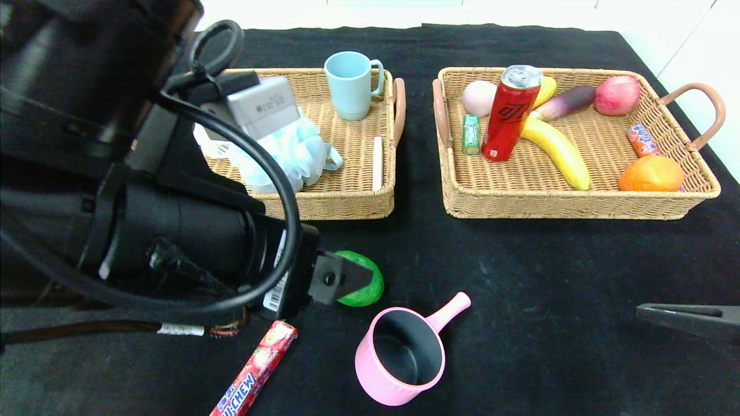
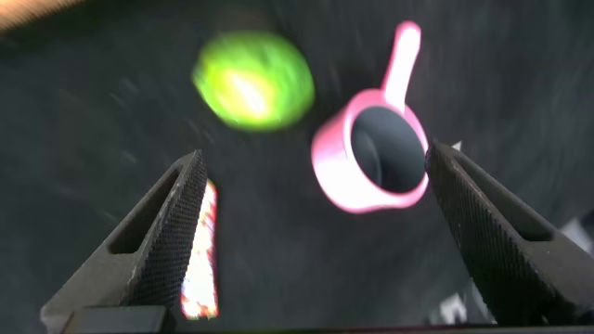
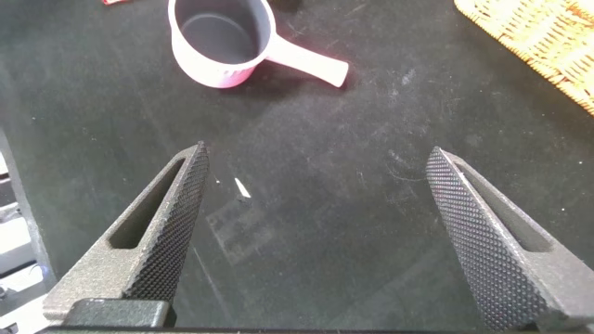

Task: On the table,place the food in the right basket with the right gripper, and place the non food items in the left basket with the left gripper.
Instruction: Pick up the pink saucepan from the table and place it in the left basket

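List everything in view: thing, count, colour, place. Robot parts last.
Left basket: 1, wicker, table's far left.
Mug: 1, light blue, left basket.
Bath pouf: 1, pale blue, left basket.
Stick: 1, cream, left basket.
Right basket: 1, wicker, far right.
Can: 1, red, right basket.
Bananas: 2, yellow, right basket.
Orange: 1, orange, right basket.
Apple: 1, red, right basket.
Green ball: 1, on table, near left gripper.
Pink pot: 1, front centre.
Candy bar: 1, red, front left.
Table: 1, black cloth.
Left gripper: open, above the table.
Right gripper: open, low right.
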Robot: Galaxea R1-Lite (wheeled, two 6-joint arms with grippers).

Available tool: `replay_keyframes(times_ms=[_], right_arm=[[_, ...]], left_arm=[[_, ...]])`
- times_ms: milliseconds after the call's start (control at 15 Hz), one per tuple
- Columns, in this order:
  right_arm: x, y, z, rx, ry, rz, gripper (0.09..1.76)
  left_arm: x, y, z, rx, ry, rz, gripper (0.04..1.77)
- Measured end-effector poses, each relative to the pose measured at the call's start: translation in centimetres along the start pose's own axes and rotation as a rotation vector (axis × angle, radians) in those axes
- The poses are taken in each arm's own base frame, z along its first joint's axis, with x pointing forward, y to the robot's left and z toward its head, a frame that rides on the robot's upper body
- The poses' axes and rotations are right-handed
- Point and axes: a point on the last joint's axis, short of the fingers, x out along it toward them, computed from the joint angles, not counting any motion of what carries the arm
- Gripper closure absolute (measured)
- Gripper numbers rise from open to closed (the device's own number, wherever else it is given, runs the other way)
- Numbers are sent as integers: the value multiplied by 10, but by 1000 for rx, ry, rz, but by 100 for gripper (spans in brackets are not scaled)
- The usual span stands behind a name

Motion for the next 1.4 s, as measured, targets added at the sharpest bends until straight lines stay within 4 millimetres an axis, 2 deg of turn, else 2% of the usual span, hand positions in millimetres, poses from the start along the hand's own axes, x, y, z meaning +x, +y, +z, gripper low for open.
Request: replay_keyframes(times_ms=[400, 667, 1067, 1400], right_arm=[[-1, -1, 1, -2, -3, -6, 14], [-1, -1, 1, -3, -6, -10, 14], [-5, -1, 4, -6, -23, -23, 14], [-7, 0, 4, -11, -32, -24, 14]], left_arm=[[26, -20, -17, 25, 124, 5, 10], [41, -34, -17, 48, 158, 15, 9], [51, -42, -27, 47, 246, 62, 9], [59, -49, -29, 49, 248, 135, 9]])
